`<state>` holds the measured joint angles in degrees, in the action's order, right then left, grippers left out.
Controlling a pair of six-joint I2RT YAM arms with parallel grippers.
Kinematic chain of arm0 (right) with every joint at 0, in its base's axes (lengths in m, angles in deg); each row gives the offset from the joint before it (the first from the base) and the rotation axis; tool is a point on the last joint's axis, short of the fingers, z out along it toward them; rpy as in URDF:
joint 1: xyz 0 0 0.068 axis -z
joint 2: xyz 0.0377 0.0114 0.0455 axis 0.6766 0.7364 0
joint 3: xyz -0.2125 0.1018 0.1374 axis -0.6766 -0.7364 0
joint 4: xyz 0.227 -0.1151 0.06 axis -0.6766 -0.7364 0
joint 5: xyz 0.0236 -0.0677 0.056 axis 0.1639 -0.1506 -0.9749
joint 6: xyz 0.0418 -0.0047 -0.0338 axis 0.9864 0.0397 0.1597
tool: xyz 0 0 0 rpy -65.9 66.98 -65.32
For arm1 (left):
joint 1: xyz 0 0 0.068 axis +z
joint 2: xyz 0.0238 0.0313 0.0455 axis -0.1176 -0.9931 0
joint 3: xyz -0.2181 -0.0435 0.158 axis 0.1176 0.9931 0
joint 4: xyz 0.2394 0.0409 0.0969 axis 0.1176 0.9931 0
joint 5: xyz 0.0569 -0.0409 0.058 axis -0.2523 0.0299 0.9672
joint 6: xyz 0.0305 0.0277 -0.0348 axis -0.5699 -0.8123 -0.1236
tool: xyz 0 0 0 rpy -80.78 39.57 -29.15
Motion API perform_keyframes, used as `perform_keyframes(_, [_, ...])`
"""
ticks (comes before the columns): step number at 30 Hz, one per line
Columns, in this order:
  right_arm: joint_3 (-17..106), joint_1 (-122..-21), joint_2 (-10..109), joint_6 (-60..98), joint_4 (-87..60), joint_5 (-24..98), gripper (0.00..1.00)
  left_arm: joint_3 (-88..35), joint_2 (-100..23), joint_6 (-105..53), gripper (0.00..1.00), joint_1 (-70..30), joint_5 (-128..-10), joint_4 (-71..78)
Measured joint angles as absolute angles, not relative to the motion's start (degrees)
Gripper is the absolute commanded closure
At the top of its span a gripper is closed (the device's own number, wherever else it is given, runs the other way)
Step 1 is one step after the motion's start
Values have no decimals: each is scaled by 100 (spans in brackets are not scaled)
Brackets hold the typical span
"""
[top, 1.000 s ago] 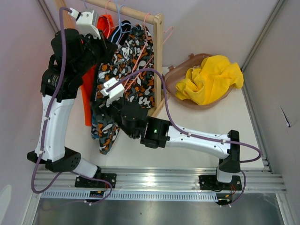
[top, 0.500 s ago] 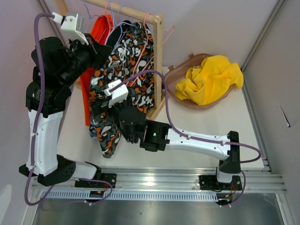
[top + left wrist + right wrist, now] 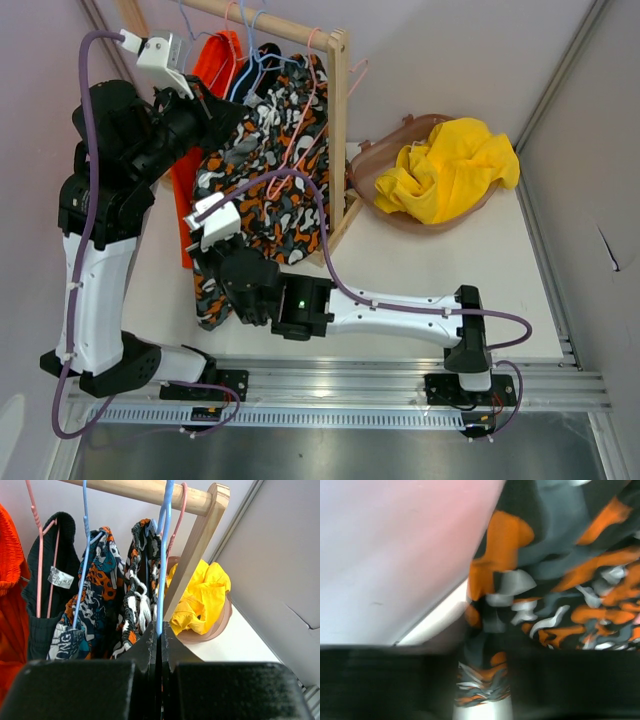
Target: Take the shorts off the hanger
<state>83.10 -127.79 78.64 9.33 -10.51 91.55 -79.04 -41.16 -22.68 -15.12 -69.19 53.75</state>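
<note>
Camouflage shorts (image 3: 268, 185) in orange, white and black hang from a blue hanger (image 3: 163, 555) on the wooden rack (image 3: 338, 110). My left gripper (image 3: 161, 632) is shut on that hanger's wire just below the rail. My right gripper (image 3: 482, 680) is shut on a bunched lower edge of the camouflage shorts (image 3: 555, 565); in the top view the right gripper (image 3: 215, 270) is low on the garment's left side. Teal print shorts (image 3: 97, 595), black shorts (image 3: 50, 610) and orange shorts (image 3: 10, 580) hang beside it. Yellow shorts (image 3: 450, 165) lie in a bowl.
The brown bowl (image 3: 372, 160) stands right of the rack's post. Pink hangers (image 3: 35, 540) hang on the rail. Side walls close in left and right. The arms' metal base rail (image 3: 330, 385) runs along the near edge.
My right arm has slid left and down the camouflage shorts and its jaws have closed on the cloth. The left arm has shifted a little with the hanger.
</note>
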Motion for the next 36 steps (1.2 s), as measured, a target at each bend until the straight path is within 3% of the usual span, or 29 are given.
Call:
perform_keyframes(6, [8174, -12776, 7862, 1049, -970, 9275, 100, -8003, -4153, -2323, 100, -1512, -6915, 5490])
perform_keyframes(14, [6931, -13246, 7344, 1619, -664, 9623, 100, -8960, -4700, -2473, 100, -1407, -6869, 6131])
perform_keyframes(27, [6660, -13415, 7757, 2369, -1241, 9511, 100, -9030, -4829, -2469, 100, -1216, -6866, 6043])
perform_keyframes(31, [6548, -13266, 7770, 2437, -1254, 9468, 100, -8630, -4516, -2436, 100, -1210, -6919, 5934])
perform_keyframes(36, [6437, -12853, 7731, 2203, -1167, 9395, 100, -6357, -3006, -2170, 100, -1197, -7188, 5278])
